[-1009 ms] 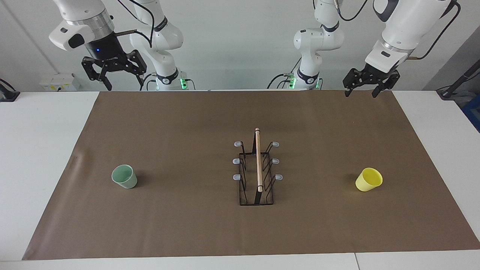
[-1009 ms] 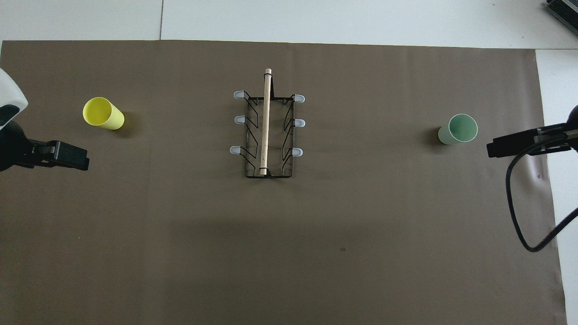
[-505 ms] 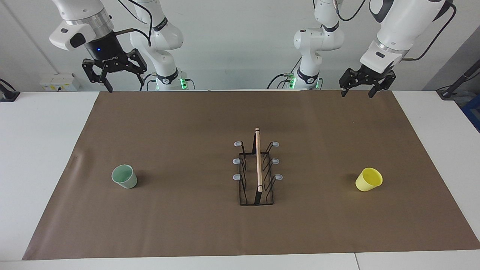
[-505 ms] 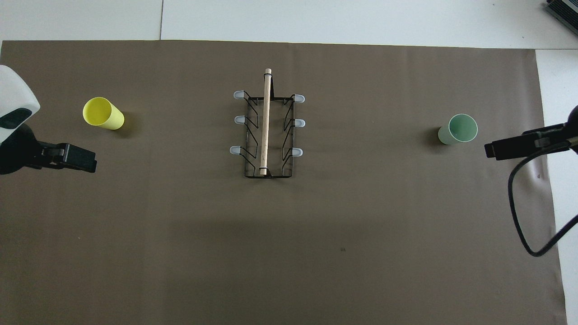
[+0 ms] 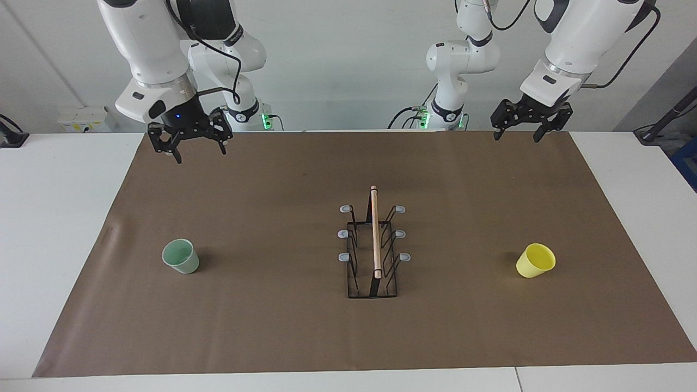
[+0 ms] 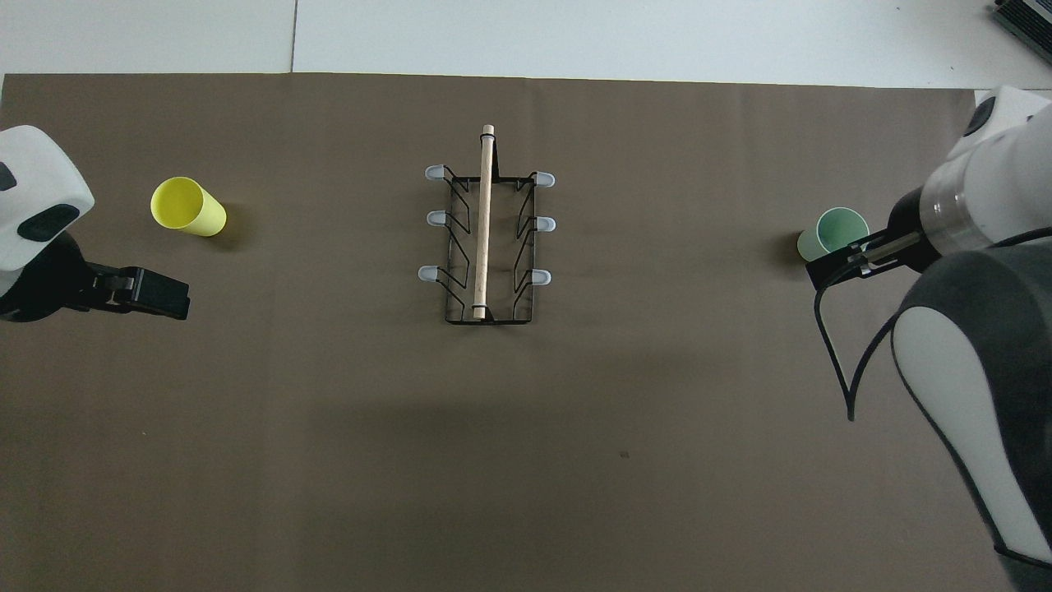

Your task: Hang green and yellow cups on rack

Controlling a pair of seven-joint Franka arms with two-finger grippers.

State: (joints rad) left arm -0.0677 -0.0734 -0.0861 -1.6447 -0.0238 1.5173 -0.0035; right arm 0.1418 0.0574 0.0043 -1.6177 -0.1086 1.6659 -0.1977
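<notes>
The pale green cup (image 5: 181, 256) (image 6: 834, 234) stands mouth up on the brown mat toward the right arm's end of the table. Toward the left arm's end stands the yellow cup (image 5: 536, 261) (image 6: 187, 207). Between them, mid-mat, is the black wire rack (image 5: 373, 250) (image 6: 485, 238) with its wooden top rod and grey-tipped prongs, all bare. My right gripper (image 5: 200, 156) (image 6: 830, 267) hangs open and empty in the air nearly above the green cup. At the mat's edge on the yellow cup's side, my left gripper (image 5: 516, 139) (image 6: 160, 294) hangs open and empty.
The brown mat (image 5: 283, 326) covers most of the white table (image 5: 54, 218). A black cable (image 6: 830, 345) loops down from the right arm's wrist. The arm bases stand at the robots' edge of the table.
The right gripper has come down and swung in over the mat toward the green cup. The left gripper has shifted slightly toward the middle. Cups and rack have not moved.
</notes>
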